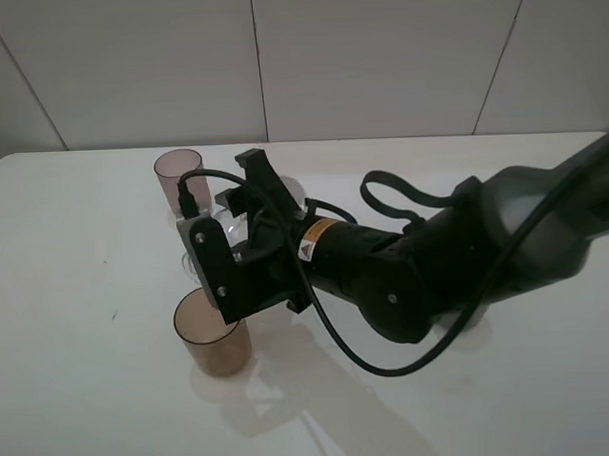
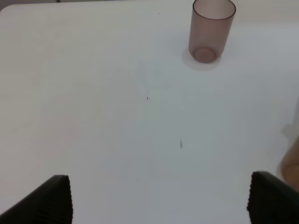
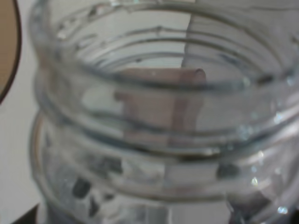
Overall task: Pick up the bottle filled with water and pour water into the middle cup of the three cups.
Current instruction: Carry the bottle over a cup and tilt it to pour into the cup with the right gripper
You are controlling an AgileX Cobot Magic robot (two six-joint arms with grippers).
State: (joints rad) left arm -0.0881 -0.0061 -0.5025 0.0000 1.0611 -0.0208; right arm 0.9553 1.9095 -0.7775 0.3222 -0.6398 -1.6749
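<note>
My right gripper reaches across to the left side and is shut on the clear bottle. The bottle's threaded capless neck fills the right wrist view. The mauve-pink cup stands at the back and also shows in the left wrist view. A smoky brownish cup stands at the front, just below the gripper. This same cup is in plain sight in the exterior view; slivers show in the right wrist view and the left wrist view. My left gripper is open and empty over bare table.
The white table ends at a tiled wall behind. The right arm and its cables lie across the middle and right of the table.
</note>
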